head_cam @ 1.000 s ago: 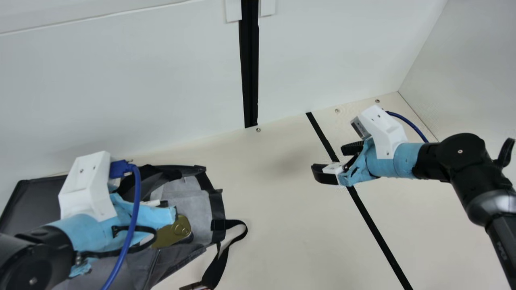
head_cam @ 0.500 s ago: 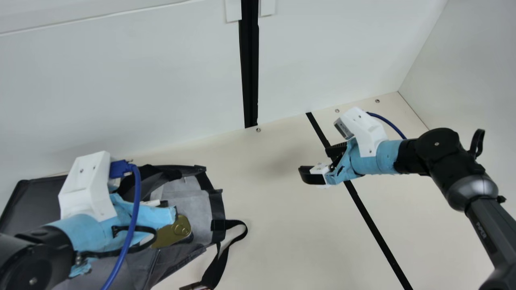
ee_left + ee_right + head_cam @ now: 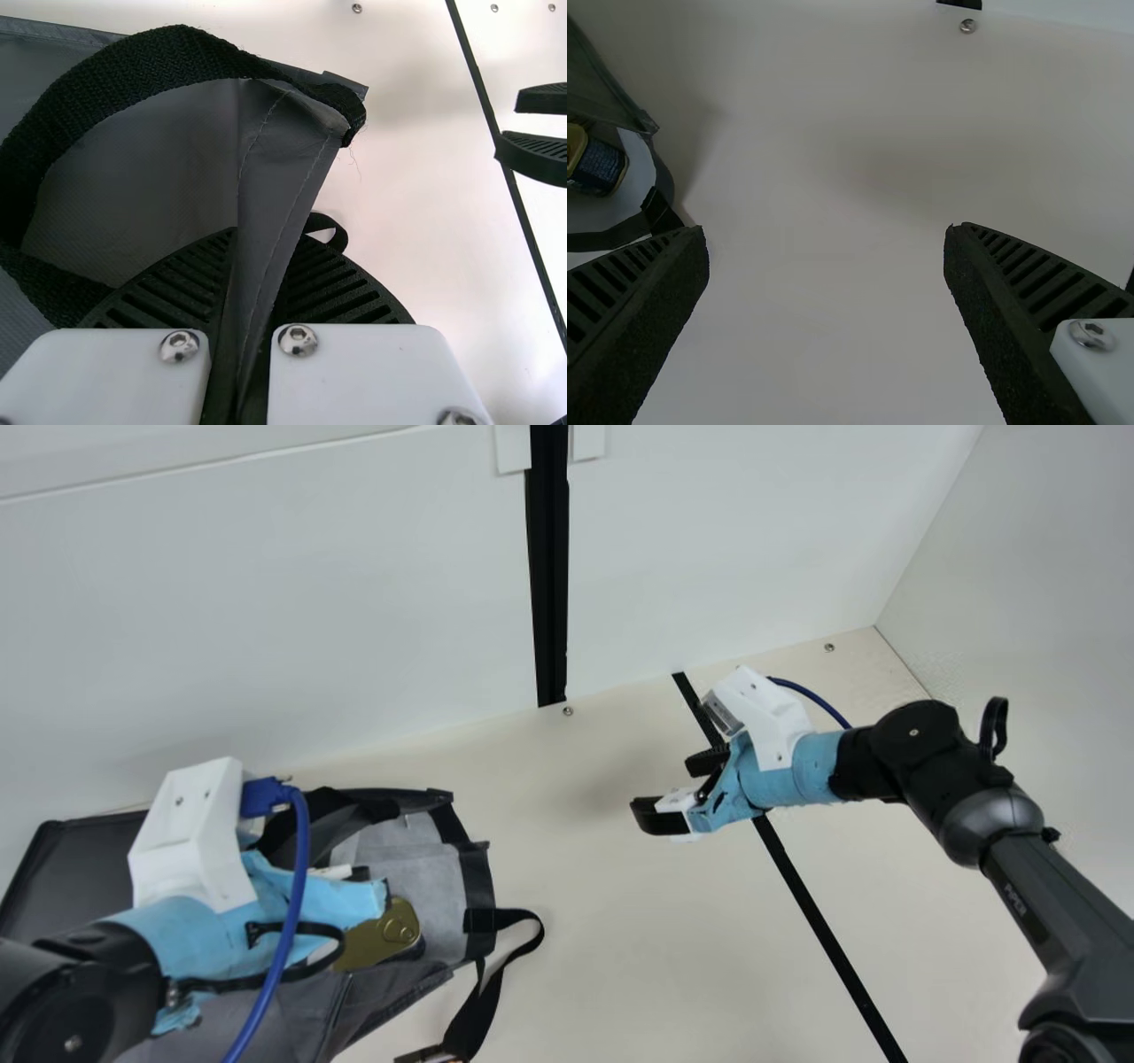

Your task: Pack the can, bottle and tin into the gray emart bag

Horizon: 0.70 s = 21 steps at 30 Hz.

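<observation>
The gray bag (image 3: 438, 868) lies at the left with its mouth toward the table's middle. Inside that mouth rests a gold-lidded tin (image 3: 381, 934), partly covered by my left gripper (image 3: 332, 899). The left wrist view has my left gripper (image 3: 259, 274) shut on a fold of the bag's gray fabric (image 3: 283, 177). My right gripper (image 3: 669, 790) hangs over the table, right of the bag, with a wide gap and nothing between its fingers. From the right wrist view, my right gripper (image 3: 826, 232) is open, and the tin (image 3: 598, 166) sits inside the bag's rim.
A black strap (image 3: 505, 948) loops from the bag onto the cream table (image 3: 611, 921). A black tape line (image 3: 824, 930) crosses the table beneath the right arm. White walls (image 3: 310, 620) stand along the back and at the right.
My right arm has moved left toward the bag, its gripper staying open. The left arm, the bag and the tin have kept still.
</observation>
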Tool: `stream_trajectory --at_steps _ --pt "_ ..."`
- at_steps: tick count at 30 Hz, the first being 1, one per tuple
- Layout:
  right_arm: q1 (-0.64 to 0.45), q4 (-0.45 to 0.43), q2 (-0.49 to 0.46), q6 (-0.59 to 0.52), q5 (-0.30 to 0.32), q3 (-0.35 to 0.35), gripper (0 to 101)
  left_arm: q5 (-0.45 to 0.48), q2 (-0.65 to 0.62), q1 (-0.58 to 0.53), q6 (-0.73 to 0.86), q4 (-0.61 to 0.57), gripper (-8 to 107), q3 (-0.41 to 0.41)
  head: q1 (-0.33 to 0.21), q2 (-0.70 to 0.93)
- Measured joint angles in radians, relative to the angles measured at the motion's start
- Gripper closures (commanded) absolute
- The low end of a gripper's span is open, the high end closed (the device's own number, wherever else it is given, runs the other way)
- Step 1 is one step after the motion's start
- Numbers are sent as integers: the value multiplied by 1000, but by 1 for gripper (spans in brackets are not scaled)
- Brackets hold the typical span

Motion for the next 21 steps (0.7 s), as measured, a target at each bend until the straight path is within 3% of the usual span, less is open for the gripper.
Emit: stream_trajectory --at_steps 21 --pt "92 46 111 -41 8 -43 11 0 0 0 0 0 89 0 0 0"
